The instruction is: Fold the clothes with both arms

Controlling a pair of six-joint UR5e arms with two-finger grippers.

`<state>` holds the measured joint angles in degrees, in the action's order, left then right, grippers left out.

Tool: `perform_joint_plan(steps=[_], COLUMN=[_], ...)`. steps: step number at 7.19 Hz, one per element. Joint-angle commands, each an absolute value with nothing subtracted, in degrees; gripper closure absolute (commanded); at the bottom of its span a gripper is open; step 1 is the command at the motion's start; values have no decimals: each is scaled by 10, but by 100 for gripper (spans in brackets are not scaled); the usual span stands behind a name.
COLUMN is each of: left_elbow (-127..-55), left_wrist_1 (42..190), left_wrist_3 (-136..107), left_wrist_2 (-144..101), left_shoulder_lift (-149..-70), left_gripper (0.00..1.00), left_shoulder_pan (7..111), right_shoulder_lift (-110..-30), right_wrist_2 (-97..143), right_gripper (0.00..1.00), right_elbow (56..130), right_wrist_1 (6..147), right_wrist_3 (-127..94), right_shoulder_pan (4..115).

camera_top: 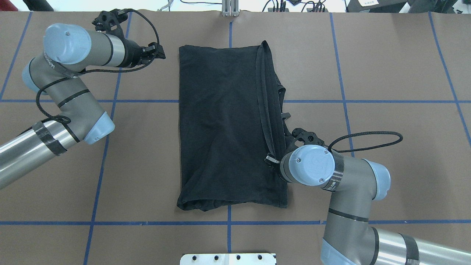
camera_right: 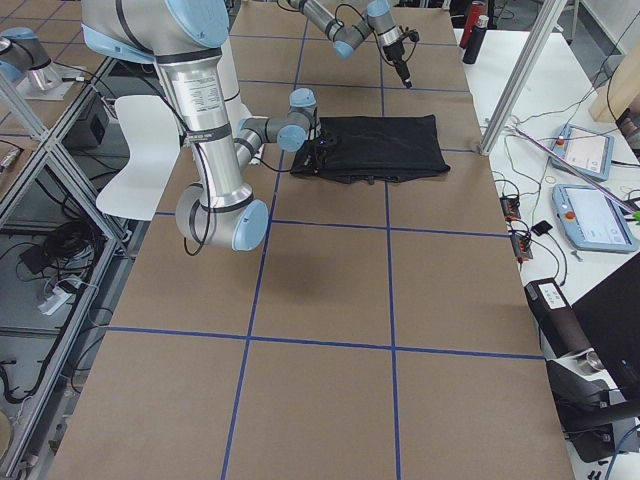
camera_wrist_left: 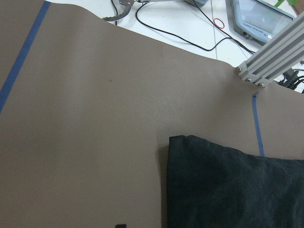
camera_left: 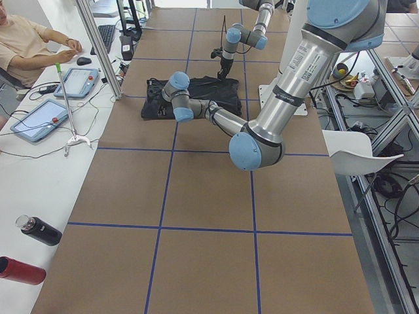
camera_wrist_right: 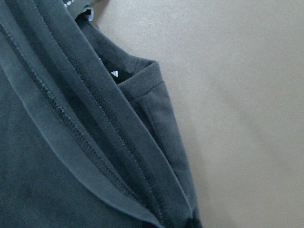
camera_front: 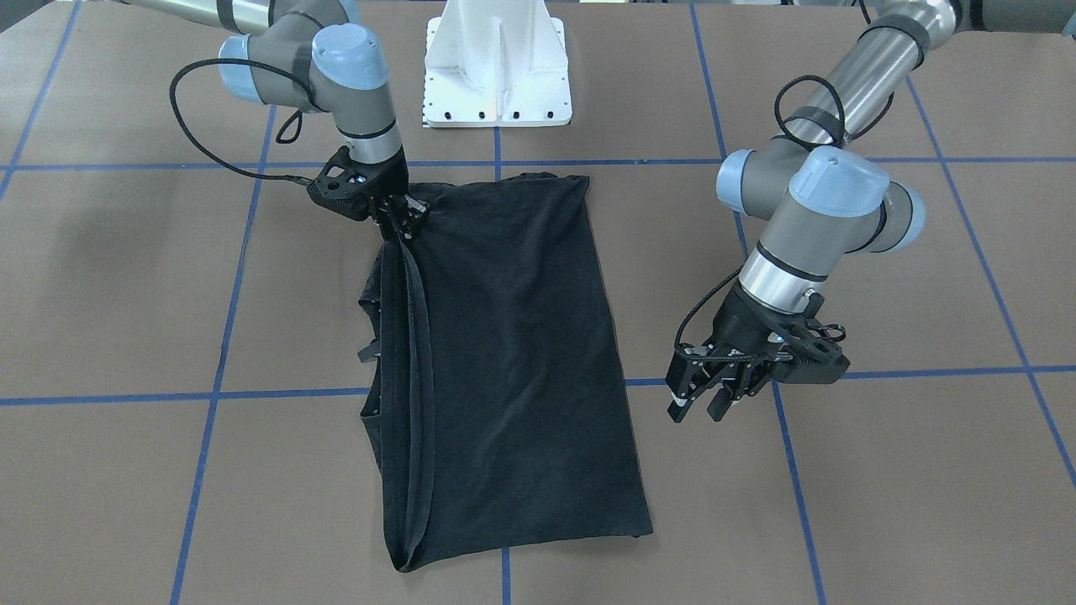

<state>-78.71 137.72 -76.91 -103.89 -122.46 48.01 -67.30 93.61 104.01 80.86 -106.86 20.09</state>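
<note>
Brown paper covers the whole table (camera_front: 841, 504), marked into big squares by blue tape lines (camera_front: 210, 395). Two grey metal jointed arms with light-blue joint caps reach in over it: the right arm (camera_front: 353, 76) and the left arm (camera_front: 824, 210), with a white pedestal base (camera_front: 498, 76) standing between their shoulders.

Between the two tools lies the black T-shirt (camera_front: 521, 353), folded into one long rectangle and flat on the paper apart from the edge on the right gripper's side. That edge is a stack of stitched hem bands (camera_front: 420, 353) that rises off the table to the tool.

The black two-finger right gripper (camera_front: 403, 220) points down at the shirt corner nearest the pedestal, its fingers still part open and closing around the end of those hem bands. From its own wrist camera the bands run together towards the fingers, with a small white mark (camera_wrist_right: 114, 73) showing on the cloth tucked under them.

The black two-finger left gripper (camera_front: 700, 407) hangs above bare paper beside the shirt's opposite long edge, clear of the cloth, with its fingers spread apart and holding nothing.
</note>
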Motion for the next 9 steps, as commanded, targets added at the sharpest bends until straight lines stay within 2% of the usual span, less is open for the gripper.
perform_joint_plan(steps=[1,4,7,9], left_elbow=[-793,-815,-971,-1068], left_wrist_1=[1376,1376,1375,1264], left_wrist_3=[-772,-786,-989,-1117], left_wrist_2=[-1039,-1040,-1030,-927], left_shoulder_lift=[-1223,-1215,-1104,-1080], left_gripper=[34,34,34,34], left_shoulder_pan=[481,480,421,295], right_shoulder_lift=[-673,-671,-686,-706], right_wrist_2=[936,940,947,962], right_gripper=[100,100,100,100], right_elbow=[1040,1049,1070,1091], right_wrist_1=[809,809,809,806], right_wrist_3=[-1069,-1067,-1067,-1067], right_shoulder_pan=[200,205,207,207])
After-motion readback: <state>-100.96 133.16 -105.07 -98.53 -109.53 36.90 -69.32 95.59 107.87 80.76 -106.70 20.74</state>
